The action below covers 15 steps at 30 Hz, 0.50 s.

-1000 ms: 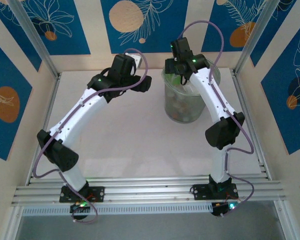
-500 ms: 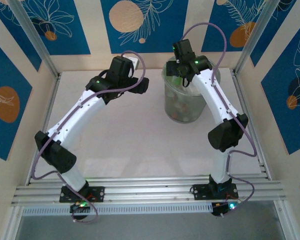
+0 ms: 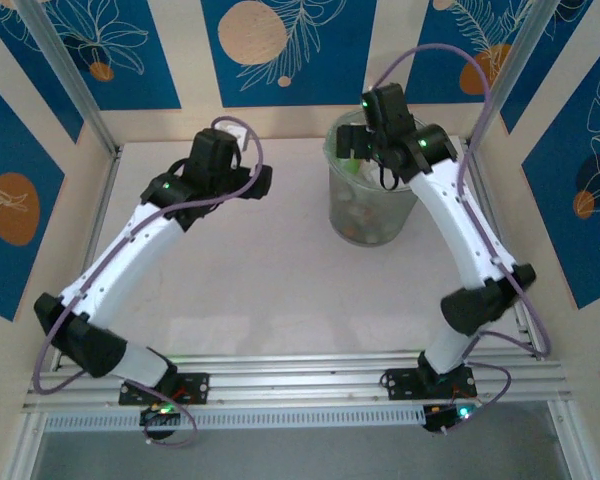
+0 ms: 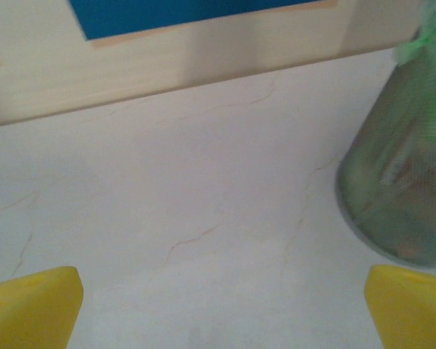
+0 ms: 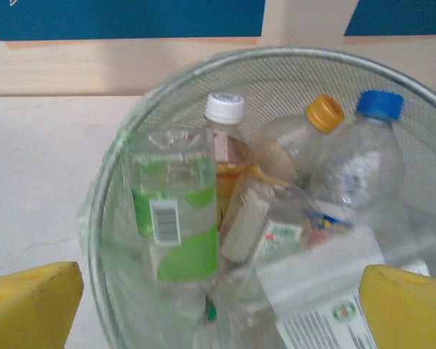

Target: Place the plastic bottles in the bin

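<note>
Right tool [image 5: 218,309] released, empty, above the bin [image 5: 291,54]; left tool [image 4: 218,309] released beside it. Bottles [image 5: 176,218] inside look light, thin-walled and slippery; you'd pinch one across its labelled middle.

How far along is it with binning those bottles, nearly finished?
Mostly done, it seems: several plastic bottles lie inside the bin. Nothing is in hand: the right gripper hangs open over the bin, the left gripper open above bare table. I spot no loose bottle left, though the arms hide some table.
</note>
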Motion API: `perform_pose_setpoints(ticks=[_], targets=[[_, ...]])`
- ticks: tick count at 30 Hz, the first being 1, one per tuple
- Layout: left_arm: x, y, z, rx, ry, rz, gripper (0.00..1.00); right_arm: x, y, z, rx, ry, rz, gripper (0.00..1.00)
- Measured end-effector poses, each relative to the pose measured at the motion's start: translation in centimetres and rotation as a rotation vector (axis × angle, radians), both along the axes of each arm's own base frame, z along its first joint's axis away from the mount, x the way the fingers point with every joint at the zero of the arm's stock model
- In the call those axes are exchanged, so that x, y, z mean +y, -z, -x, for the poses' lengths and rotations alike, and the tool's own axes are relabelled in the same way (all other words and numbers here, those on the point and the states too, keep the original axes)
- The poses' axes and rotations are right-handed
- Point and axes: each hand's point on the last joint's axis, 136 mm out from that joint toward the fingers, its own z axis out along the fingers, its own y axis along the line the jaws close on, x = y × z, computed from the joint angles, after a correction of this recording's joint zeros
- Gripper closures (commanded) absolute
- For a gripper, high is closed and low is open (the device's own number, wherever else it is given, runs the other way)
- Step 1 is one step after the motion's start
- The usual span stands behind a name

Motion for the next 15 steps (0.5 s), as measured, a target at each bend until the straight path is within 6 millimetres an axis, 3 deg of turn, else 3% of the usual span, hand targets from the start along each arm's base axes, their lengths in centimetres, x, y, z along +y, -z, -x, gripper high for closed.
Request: perform_pose_setpoints(ticks=[9, 15], targets=[[8.6, 1.5, 6.1, -0.125, -0.218, -0.010, 0.01, -6.2, 4.4, 10.4, -0.010, 0.109, -0.011, 0.01], [12.2, 3.1, 8.8, -0.221, -0.315, -0.009, 0.00, -10.3, 8.2, 15.0, -0.053, 0.216, -0.010, 0.01]])
